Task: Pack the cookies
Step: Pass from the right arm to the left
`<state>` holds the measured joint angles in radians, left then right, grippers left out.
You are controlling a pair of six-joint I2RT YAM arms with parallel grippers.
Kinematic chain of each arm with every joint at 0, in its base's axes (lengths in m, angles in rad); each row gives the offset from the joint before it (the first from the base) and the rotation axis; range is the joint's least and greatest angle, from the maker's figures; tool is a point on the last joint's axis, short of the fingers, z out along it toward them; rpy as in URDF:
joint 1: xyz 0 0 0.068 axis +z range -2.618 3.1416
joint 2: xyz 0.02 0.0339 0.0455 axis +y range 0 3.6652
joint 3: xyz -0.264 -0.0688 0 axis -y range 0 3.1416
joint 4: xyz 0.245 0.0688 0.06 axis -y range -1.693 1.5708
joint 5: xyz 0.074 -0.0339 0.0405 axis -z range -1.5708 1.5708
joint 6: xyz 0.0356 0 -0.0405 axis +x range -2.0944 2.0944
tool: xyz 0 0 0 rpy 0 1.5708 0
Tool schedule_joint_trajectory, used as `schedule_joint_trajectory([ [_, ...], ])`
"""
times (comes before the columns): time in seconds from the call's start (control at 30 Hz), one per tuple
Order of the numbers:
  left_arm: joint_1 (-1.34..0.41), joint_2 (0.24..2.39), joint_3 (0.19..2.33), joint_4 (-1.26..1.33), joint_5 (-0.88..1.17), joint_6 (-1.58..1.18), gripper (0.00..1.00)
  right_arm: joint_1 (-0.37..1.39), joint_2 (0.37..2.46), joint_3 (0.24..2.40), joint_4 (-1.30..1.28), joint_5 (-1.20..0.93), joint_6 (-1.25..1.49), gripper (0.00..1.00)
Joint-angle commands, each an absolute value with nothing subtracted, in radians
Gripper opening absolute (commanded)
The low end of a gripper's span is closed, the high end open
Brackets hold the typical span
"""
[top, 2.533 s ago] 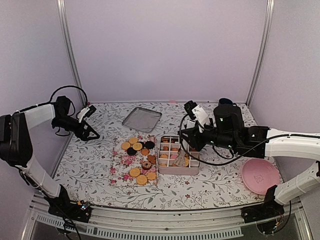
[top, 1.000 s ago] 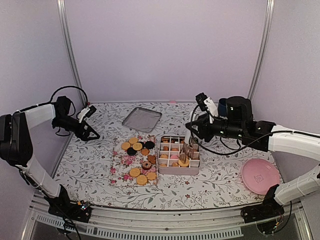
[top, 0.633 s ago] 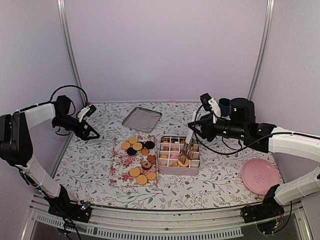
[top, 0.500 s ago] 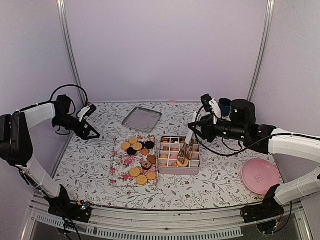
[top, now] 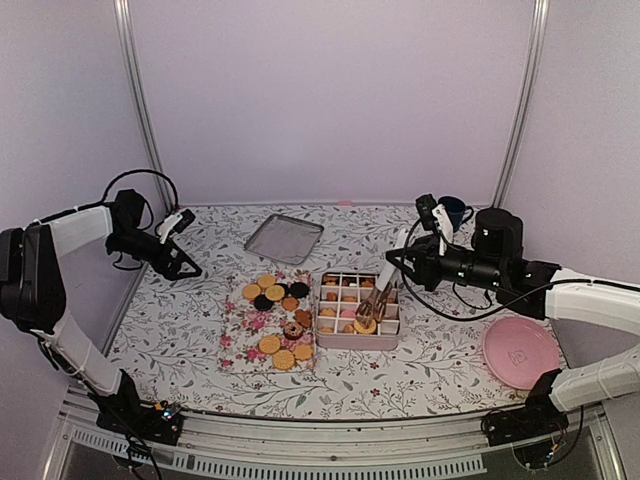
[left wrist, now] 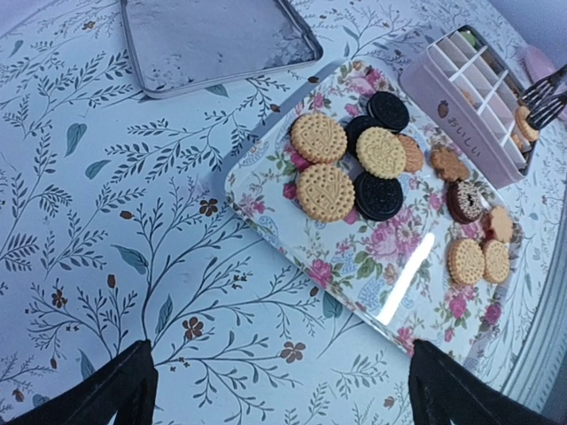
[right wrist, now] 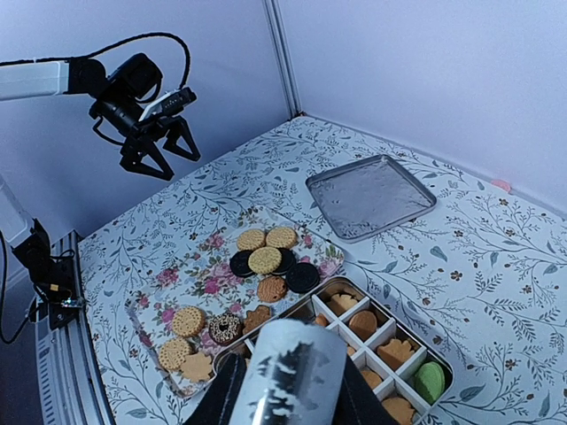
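While the right end effector (top: 410, 262) clenches the tongs (top: 381, 290), whose long axis slants down-left to a golden cookie (top: 366, 324) over the near-right cells of the divided box (top: 358, 343), the loose cookies (top: 275, 293) lie on the floral tray (top: 238, 352) just left of it, nearer those tongs than the released left end effector (top: 185, 265).
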<state>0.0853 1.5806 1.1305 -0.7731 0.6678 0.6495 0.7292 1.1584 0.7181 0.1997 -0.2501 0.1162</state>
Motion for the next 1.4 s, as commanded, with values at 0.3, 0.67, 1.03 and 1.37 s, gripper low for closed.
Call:
schedule_joint_trajectory([
  [0.3, 0.058, 1.591, 1.155, -0.781, 0.661, 0.63, 0.99, 0.725, 1.1, 0.739, 0.009, -0.235, 0.056, 0.2],
  [0.67, 0.054, 1.594, 1.172, -0.785, 0.659, 0.629, 0.99, 0.724, 1.064, 0.805, -0.057, -0.198, 0.011, 0.2],
  [1.03, 0.051, 1.591, 1.178, -0.797, 0.678, 0.646, 0.99, 0.725, 1.107, 0.891, 0.003, -0.287, 0.038, 0.2],
  [1.37, -0.006, 1.577, 1.168, -0.824, 0.783, 0.65, 0.99, 0.756, 1.249, 1.019, 0.207, -0.407, 0.127, 0.22],
])
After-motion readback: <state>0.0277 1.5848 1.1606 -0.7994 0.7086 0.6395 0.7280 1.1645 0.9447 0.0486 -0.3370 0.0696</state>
